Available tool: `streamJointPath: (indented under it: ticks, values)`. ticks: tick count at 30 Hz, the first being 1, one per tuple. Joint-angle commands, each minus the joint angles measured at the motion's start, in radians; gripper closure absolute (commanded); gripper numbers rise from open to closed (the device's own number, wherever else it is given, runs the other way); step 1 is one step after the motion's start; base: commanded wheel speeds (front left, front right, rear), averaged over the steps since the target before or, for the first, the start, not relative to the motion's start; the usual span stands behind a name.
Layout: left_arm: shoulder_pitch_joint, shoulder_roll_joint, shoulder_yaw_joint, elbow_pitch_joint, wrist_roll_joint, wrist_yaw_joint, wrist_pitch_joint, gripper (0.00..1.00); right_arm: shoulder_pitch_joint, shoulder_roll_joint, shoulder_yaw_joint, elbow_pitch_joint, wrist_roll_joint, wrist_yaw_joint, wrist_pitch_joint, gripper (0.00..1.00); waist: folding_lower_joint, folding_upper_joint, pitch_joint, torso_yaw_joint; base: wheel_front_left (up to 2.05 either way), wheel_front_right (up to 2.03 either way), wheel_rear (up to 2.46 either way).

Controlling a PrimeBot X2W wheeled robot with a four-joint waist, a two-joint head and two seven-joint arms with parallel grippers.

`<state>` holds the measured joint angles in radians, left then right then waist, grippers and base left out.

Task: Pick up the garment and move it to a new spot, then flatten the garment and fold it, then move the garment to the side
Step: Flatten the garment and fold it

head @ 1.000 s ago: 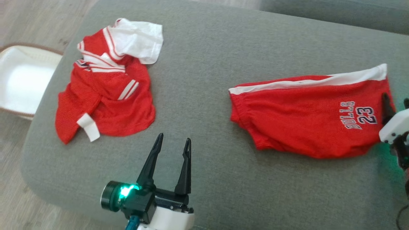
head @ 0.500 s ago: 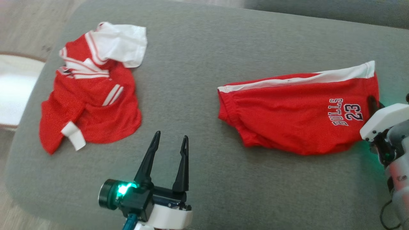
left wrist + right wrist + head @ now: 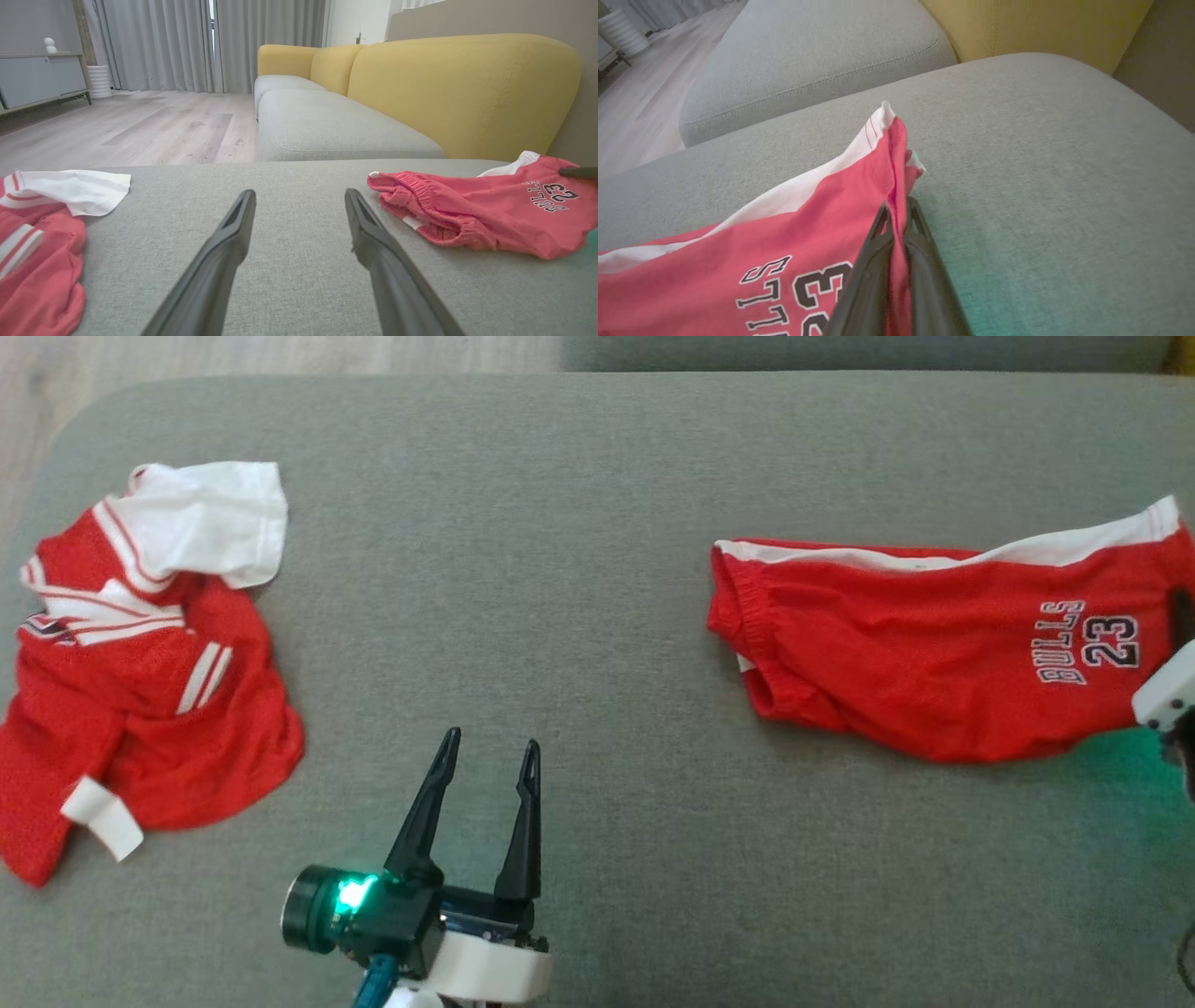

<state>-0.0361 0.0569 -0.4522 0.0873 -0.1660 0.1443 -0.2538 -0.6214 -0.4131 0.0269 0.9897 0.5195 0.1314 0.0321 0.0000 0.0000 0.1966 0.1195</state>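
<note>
The shorts (image 3: 934,653) are laid on the right part of a grey cushion (image 3: 597,504), with the waistband toward the middle and the printed leg toward the right edge. The hem of that leg is pinched by the right gripper (image 3: 899,207): its fingers are pressed together with red cloth caught between them, and the cloth is drawn up into a peak just past the tips. The left gripper (image 3: 492,739) is held low over bare cushion near the front edge, fingers spread, nothing between them. A crumpled red and white jersey (image 3: 140,709) is seen on the cushion's left part, well apart from the shorts.

The cushion is covered in a fine grey weave and rounded at its corners. Beyond it a sofa (image 3: 327,126) is seen, grey in the seats and yellow in the back (image 3: 467,88). Beside the sofa a pale wood floor (image 3: 140,126) is shown, closed off by grey curtains (image 3: 187,42). A low grey cabinet (image 3: 42,79) is set along the wall, with a white ribbed pot (image 3: 99,81) beside it.
</note>
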Motion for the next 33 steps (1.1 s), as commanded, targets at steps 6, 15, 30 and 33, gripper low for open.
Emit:
streamJointPath:
  ticks: [6,15,30,33]
  values:
    - [-0.03,-0.006,0.028,-0.002,0.006,-0.005,-0.008,0.0,-0.021,0.015,0.037,-0.102,0.04,-0.001,-0.025,1.0,0.0,0.0,-0.014,-0.024,0.0,0.0,0.0]
    - [-0.012,-0.006,0.014,0.034,-0.009,-0.008,-0.008,0.0,0.005,0.104,0.156,-0.308,0.083,-0.001,-0.004,1.0,0.0,0.0,-0.085,0.007,0.0,0.0,0.0]
    - [0.018,-0.007,-0.016,0.056,-0.051,0.002,-0.008,0.0,0.11,0.315,0.289,-0.432,0.065,-0.001,0.044,0.0,0.0,0.0,-0.147,0.084,0.0,0.0,0.0]
    - [0.022,-0.007,-0.013,0.053,-0.048,0.007,-0.008,0.0,0.125,0.324,0.277,-0.457,0.064,-0.001,0.0,0.0,0.0,0.0,-0.158,0.085,0.0,0.0,0.0]
